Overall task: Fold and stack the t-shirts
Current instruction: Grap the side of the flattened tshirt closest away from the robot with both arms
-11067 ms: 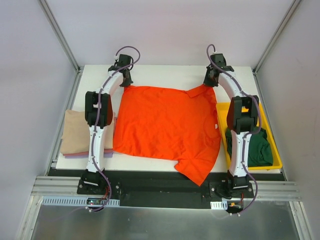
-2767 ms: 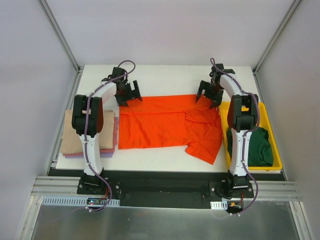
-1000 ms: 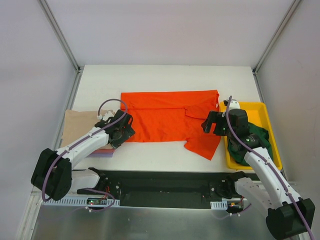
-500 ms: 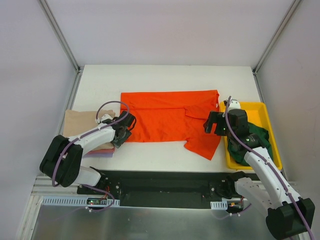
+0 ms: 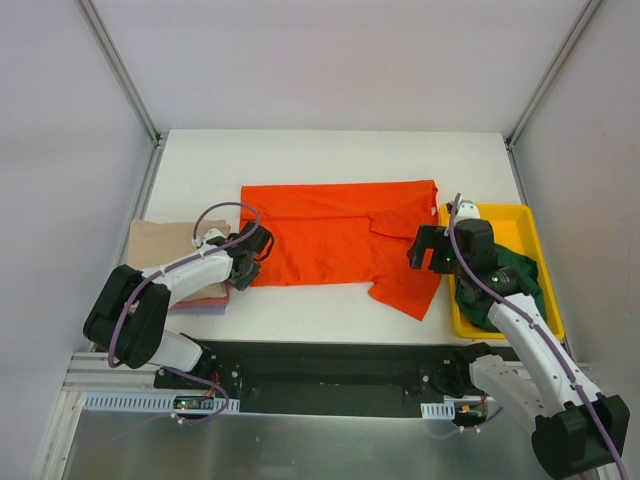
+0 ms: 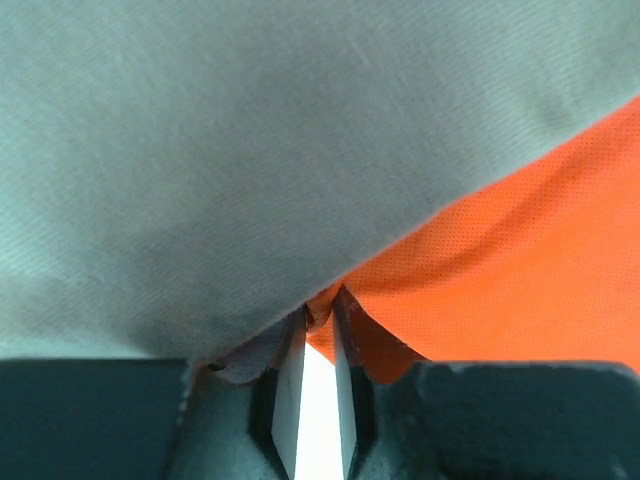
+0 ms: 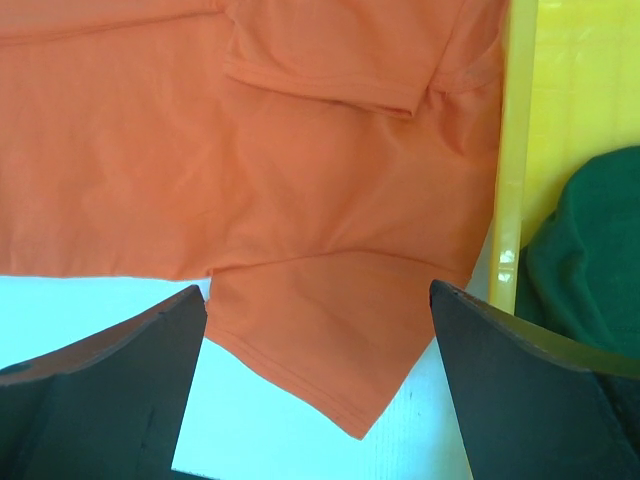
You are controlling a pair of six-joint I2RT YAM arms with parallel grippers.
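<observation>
The orange-red t-shirt [image 5: 335, 235] lies across the middle of the table, its far edge folded over, one sleeve [image 5: 408, 290] pointing toward the near edge. My left gripper [image 5: 245, 264] is low at the shirt's near-left corner. In the left wrist view its jaws [image 6: 320, 312] are pinched shut on a small fold of the orange cloth [image 6: 520, 230]. My right gripper [image 5: 425, 248] hovers open above the sleeve [image 7: 330, 350], its fingers [image 7: 110, 380] wide apart and holding nothing. The dark green t-shirt [image 5: 510, 285] lies crumpled in the yellow tray [image 5: 500, 212]. A folded tan t-shirt [image 5: 160, 250] tops the stack at the left.
The yellow tray's rim [image 7: 510, 180] runs right beside the orange sleeve, with green cloth [image 7: 590, 260] behind it. Pink and lavender edges [image 5: 205, 303] show under the tan shirt. Pale cloth [image 6: 200, 150] fills the upper left of the left wrist view.
My left gripper has closed onto the orange shirt's near-left corner after a long move across the table. The right arm has moved away and opened its gripper, and the shirt's far edge has been folded over.
</observation>
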